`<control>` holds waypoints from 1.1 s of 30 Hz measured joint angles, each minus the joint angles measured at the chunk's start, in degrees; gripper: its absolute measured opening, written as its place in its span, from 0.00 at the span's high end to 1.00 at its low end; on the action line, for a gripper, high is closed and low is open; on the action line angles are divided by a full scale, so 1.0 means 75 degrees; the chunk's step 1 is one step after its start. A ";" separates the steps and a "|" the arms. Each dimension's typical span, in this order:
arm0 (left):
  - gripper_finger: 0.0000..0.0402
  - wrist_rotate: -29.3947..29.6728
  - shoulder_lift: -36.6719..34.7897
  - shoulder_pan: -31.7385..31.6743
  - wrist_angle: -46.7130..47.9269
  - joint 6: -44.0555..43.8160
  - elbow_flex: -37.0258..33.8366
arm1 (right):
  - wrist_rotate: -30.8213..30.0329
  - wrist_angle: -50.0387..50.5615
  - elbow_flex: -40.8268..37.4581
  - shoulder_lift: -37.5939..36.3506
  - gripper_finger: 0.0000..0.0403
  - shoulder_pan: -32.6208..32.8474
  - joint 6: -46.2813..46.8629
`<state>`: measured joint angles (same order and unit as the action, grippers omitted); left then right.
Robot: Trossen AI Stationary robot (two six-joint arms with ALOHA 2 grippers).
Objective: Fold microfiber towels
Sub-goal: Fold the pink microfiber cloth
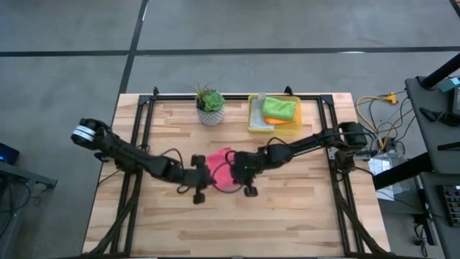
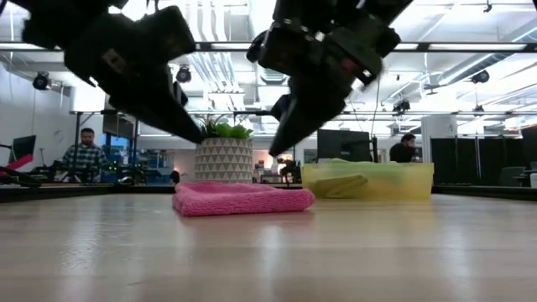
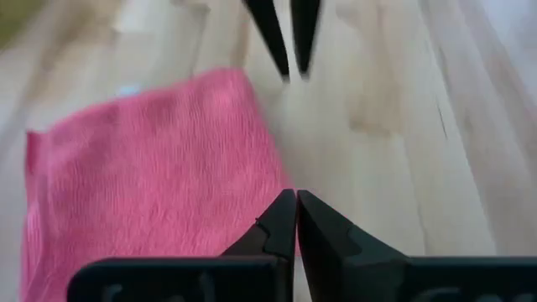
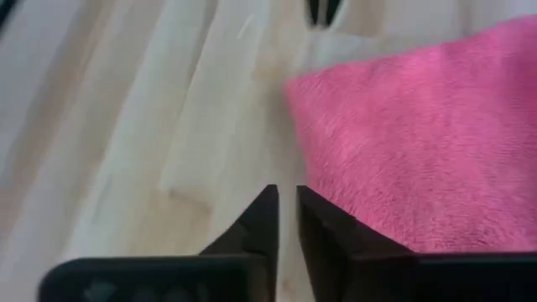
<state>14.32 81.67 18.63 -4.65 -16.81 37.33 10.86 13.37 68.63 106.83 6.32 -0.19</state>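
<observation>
The hot pink towel (image 1: 223,167) lies folded and flat on the wooden table, near its middle; it also shows in the low view (image 2: 243,198). My left gripper (image 2: 200,138) and my right gripper (image 2: 275,153) hang a little above it near its near edge, slanting down toward each other, both shut and empty. The left wrist view shows the towel (image 3: 151,176) beside my left gripper (image 3: 295,203); the right wrist view shows it (image 4: 419,143) beside my right gripper (image 4: 287,201). The green towel (image 1: 280,108) lies on the orange one (image 1: 284,124) in the bin. The grey towel is hidden.
A translucent yellow bin (image 1: 253,122) stands at the far right of the table, and a potted plant (image 1: 210,106) stands left of it at the far edge. Bare wood lies near and to both sides of the pink towel. People sit in the room behind.
</observation>
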 joint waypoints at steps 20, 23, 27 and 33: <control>0.67 0.1173 0.2684 0.0604 0.0936 -0.2693 0.2571 | -0.0057 -0.0201 -0.1313 -0.0090 0.36 -0.0307 -0.3198; 0.54 0.1158 0.2573 0.0624 0.1089 -0.2724 0.2543 | -0.0053 -0.0199 -0.1315 -0.0144 0.35 -0.0460 -0.3072; 0.41 0.1099 0.2491 0.0639 0.1536 -0.3062 0.2546 | -0.0048 -0.0092 -0.1319 -0.0443 0.35 -0.0612 -0.2934; 0.41 0.1317 0.2398 0.0625 0.1901 -0.3037 0.2495 | -0.0021 -0.0342 -0.1430 -0.1037 0.37 -0.0699 -0.3258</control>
<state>24.19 99.66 23.31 9.60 -39.58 56.04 10.71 10.80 57.91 99.05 1.08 -24.62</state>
